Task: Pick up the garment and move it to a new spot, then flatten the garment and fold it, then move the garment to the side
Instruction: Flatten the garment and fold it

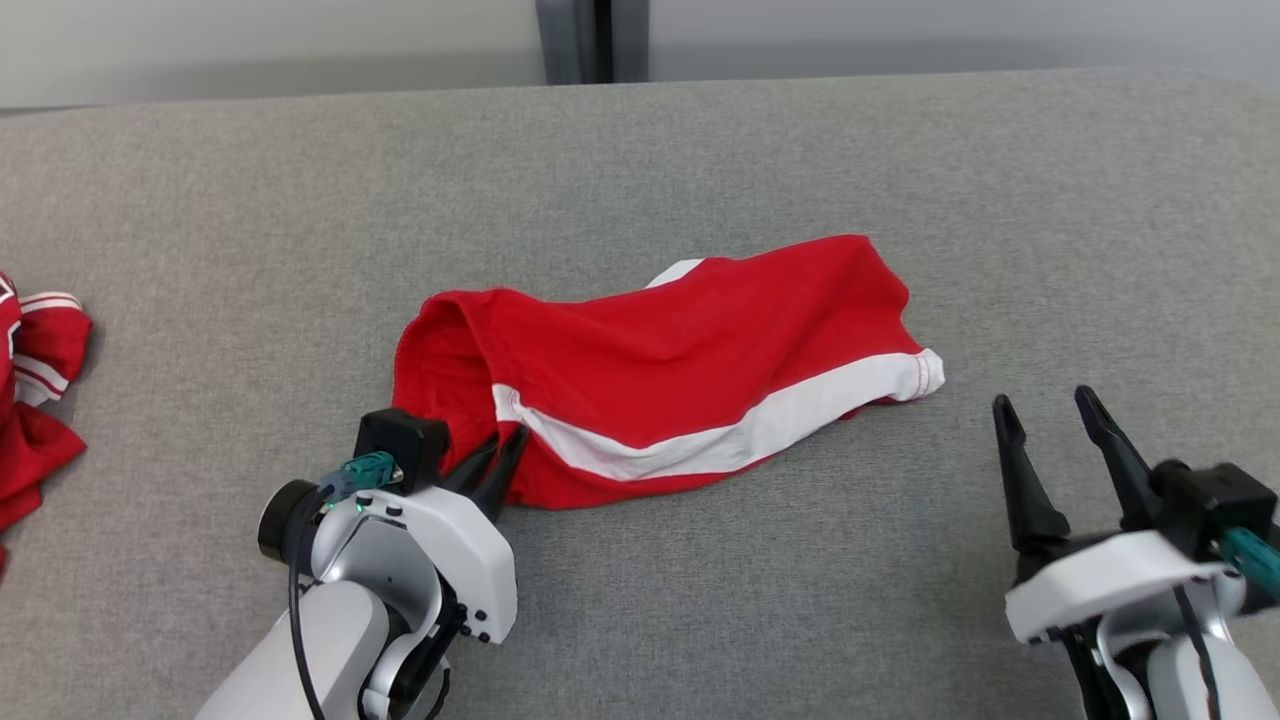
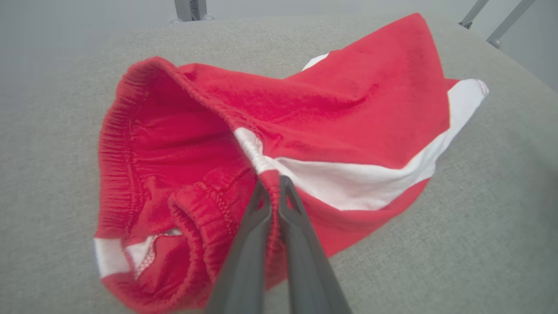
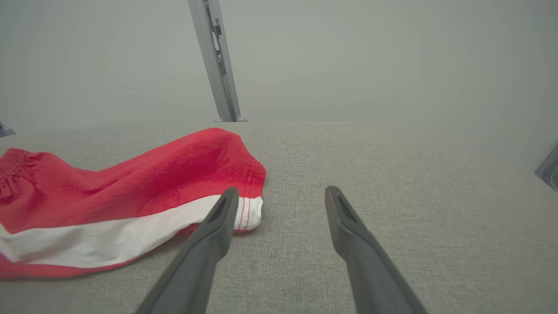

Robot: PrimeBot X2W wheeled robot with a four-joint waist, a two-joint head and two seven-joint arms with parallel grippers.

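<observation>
Finding: my left fingers (image 1: 495, 465) are pinched shut on the garment (image 1: 680, 360), which lies crumpled across the middle of the grey tabletop (image 1: 700, 150). The right fingers (image 1: 1020, 470) stand wide apart and hold nothing, near the garment's far hem but clear of it.

Risks, in my judgement:
- The pinch takes only a narrow fold at the elastic edge. A quick lift could pull that fold free.
- With one end held, the rest would hang and drag, bunching further and making the flattening harder.
- A second red garment (image 1: 35, 400) lies at the left edge of the tabletop. A move that way could tangle the two.

View comparison: the left wrist view shows the left fingers (image 2: 257, 218) closed on the gathered band, the open inside of the garment (image 2: 348, 126) and a second white strip low down. The head view shows the fingertips at the garment's edge and only part of that interior. The right wrist view shows the stitched hem of the garment (image 3: 130, 187) just beside one of the right fingers (image 3: 218, 218). Contact cannot be judged there, but the head view shows a gap.
</observation>
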